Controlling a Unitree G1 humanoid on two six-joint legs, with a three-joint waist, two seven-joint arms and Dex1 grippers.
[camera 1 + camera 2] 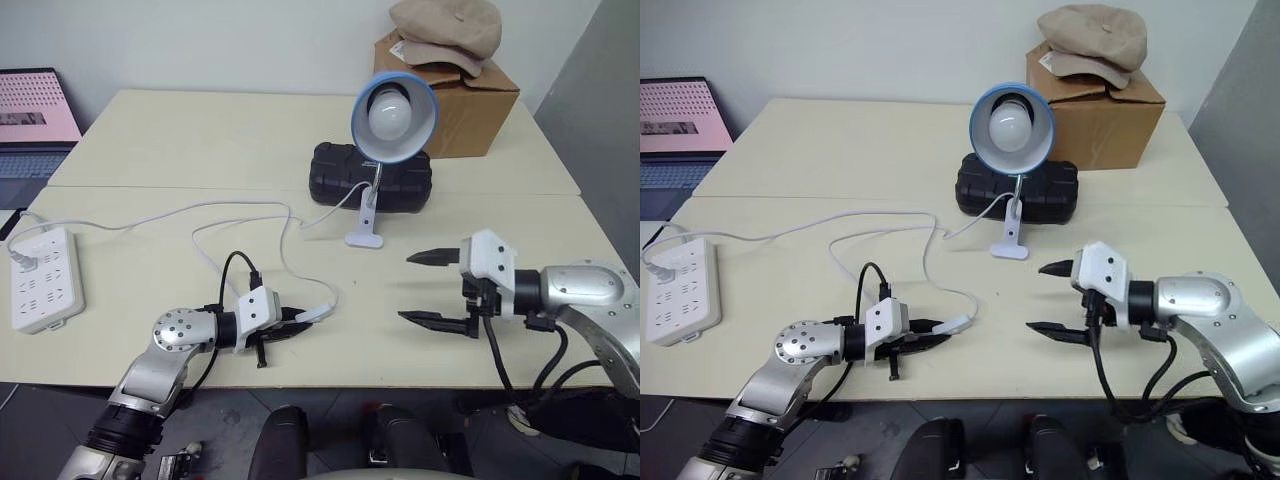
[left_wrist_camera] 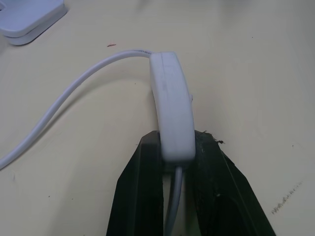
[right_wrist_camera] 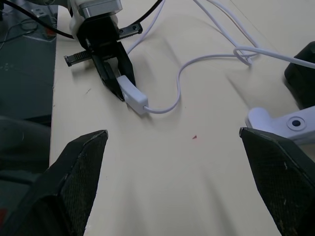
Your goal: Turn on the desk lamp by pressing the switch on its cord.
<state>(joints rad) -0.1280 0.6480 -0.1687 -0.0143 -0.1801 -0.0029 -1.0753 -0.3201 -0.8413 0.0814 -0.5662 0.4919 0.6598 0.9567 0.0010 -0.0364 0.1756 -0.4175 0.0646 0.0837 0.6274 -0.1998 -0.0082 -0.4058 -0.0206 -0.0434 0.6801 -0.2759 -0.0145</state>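
- The left gripper (image 1: 296, 323) is squeezed tight on one end of the switch (image 1: 314, 313), which lies on the table (image 1: 200, 130) near its front edge.
- The right gripper (image 1: 432, 288) hangs above the table with its two black fingers spread wide, holding nothing.
- The desk lamp (image 1: 392, 115) stands farther back in the middle, and its bulb does not look lit.
- The grip is only on the tip of the switch, so a push from the other gripper could make it twist or pop out.
- The button on the switch is too small to see, so the push could land in the wrong spot and nothing would happen.
- The cord (image 1: 240, 208) loops close by. A pull on it could tug the lamp's white base (image 1: 364, 238) and tip the lamp.
- No words or brand names can be read on the switch, the lamp, the power strip (image 1: 42, 278) or the cardboard box (image 1: 460, 95).
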